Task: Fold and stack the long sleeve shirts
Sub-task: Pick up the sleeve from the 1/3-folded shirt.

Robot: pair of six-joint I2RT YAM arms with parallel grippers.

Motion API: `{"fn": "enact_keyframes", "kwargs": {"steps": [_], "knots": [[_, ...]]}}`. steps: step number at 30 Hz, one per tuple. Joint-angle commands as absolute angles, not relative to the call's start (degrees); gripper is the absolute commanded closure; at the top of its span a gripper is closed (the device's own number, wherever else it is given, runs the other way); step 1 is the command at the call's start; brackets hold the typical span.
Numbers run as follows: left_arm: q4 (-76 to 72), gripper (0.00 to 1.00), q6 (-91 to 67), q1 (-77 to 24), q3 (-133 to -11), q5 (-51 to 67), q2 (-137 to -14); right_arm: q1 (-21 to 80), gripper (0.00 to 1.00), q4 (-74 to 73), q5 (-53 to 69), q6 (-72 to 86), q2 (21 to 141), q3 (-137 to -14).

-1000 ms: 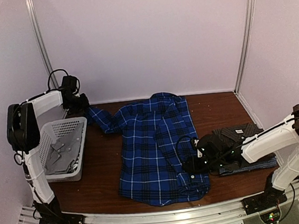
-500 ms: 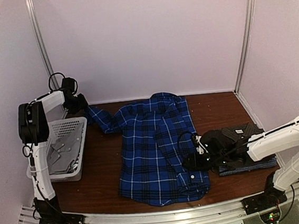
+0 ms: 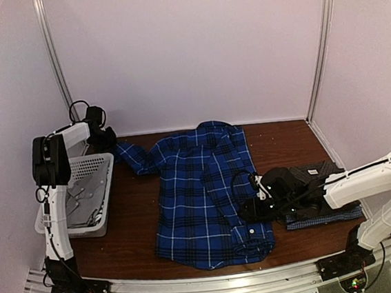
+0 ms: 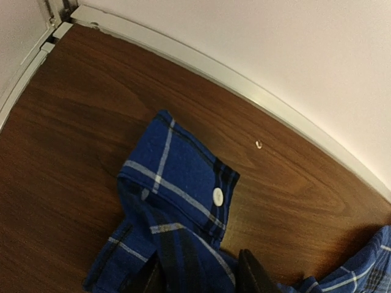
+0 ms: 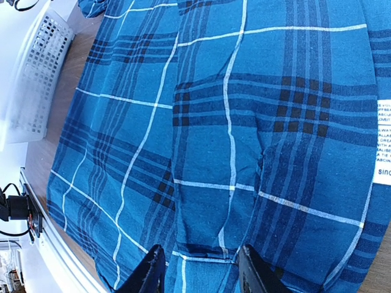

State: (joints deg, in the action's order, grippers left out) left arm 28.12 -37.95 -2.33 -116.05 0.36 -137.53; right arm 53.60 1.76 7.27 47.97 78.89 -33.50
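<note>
The royal-blue plaid shirt (image 3: 200,194) lies spread flat mid-table, its left sleeve stretched to the back left. My left gripper (image 3: 104,136) is there. In the left wrist view its fingers (image 4: 252,276) close on the bunched sleeve (image 4: 183,256), just behind the cuff with a white button (image 4: 217,196). My right gripper (image 3: 247,211) rests on the shirt's right edge. In the right wrist view its fingers (image 5: 153,271) stand apart over a fold in the plaid cloth (image 5: 208,244). The dark grey checked shirt (image 3: 316,175) lies folded on the pale blue one (image 3: 330,216) at the right.
A white mesh basket (image 3: 82,195) with grey items stands at the left edge beside my left arm, and shows in the right wrist view (image 5: 36,73). Walls enclose the back and sides. Bare brown table (image 3: 133,222) lies between the basket and the shirt.
My left arm has swung its elbow rightward while its gripper stayed at the sleeve end. My right arm has lowered and its gripper shifted slightly back on the shirt's edge.
</note>
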Motion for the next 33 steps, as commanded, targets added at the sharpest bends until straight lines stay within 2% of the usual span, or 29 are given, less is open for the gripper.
{"fn": "enact_keyframes", "kwargs": {"steps": [1, 5, 6, 18, 27, 33], "knots": [[25.7, 0.72, -38.0, -2.82, -118.5, 3.64, -137.28, 53.51, 0.58, 0.97, 6.39, 47.63, 77.17, -34.59], [24.49, 0.98, -36.62, -3.69, -117.73, 5.5, -135.18, 53.57, 0.58, 0.64, 6.15, 47.59, 76.64, -34.48], [23.73, 1.0, -36.15, -3.93, -116.99, 6.2, -133.85, 53.53, 0.58, 0.54, 6.02, 47.63, 76.38, -34.42], [17.08, 1.0, -31.56, -12.14, -102.42, 13.39, -116.02, 53.54, 0.58, -2.28, 3.24, 47.25, 72.84, -34.58], [10.41, 1.0, -29.38, -25.55, -79.89, 17.42, -100.77, 53.53, 0.57, -3.09, 0.32, 47.5, 69.86, -34.12], [3.74, 1.0, -30.29, -36.11, -64.73, 18.13, -96.6, 53.53, 0.57, -3.24, 0.26, 47.66, 69.2, -33.99]]}}
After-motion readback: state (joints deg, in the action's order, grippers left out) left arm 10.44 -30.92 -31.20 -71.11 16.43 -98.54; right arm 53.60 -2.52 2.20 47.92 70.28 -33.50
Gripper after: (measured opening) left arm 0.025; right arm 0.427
